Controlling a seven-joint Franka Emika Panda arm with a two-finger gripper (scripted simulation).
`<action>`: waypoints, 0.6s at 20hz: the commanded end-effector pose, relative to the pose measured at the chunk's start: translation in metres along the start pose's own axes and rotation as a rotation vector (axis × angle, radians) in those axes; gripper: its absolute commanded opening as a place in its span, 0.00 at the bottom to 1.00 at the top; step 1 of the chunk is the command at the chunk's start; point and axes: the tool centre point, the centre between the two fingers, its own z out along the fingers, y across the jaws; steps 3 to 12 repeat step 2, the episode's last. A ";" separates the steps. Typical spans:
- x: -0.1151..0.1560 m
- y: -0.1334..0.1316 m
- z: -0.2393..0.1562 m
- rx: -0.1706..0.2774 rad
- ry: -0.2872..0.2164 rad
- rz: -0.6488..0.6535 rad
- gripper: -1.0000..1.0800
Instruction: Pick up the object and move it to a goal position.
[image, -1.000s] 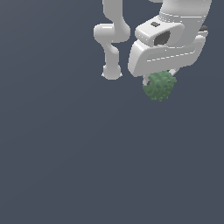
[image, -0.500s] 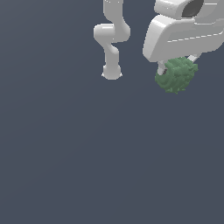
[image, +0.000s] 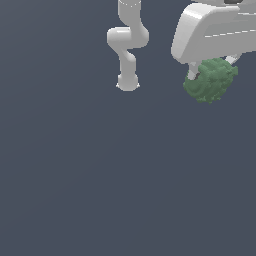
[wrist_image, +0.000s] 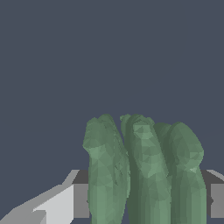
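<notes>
The object is a dark-green knobbly clump held under my white gripper at the top of the exterior view's right, well above the grey floor. The fingers close on it from both sides and are mostly hidden behind the hand and the clump. In the wrist view the object fills the space between the fingers as tall green lobes.
The arm's base and lower links stand on the grey floor to the exterior view's left of the gripper. No other object shows.
The gripper with the green clump has moved up and toward the exterior view's right, looming larger in the view. The grip has not changed.
</notes>
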 end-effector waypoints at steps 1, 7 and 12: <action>0.001 0.000 -0.002 0.000 0.000 0.000 0.00; 0.001 0.000 -0.002 0.000 0.000 0.000 0.00; 0.001 0.000 -0.002 0.000 0.000 0.000 0.00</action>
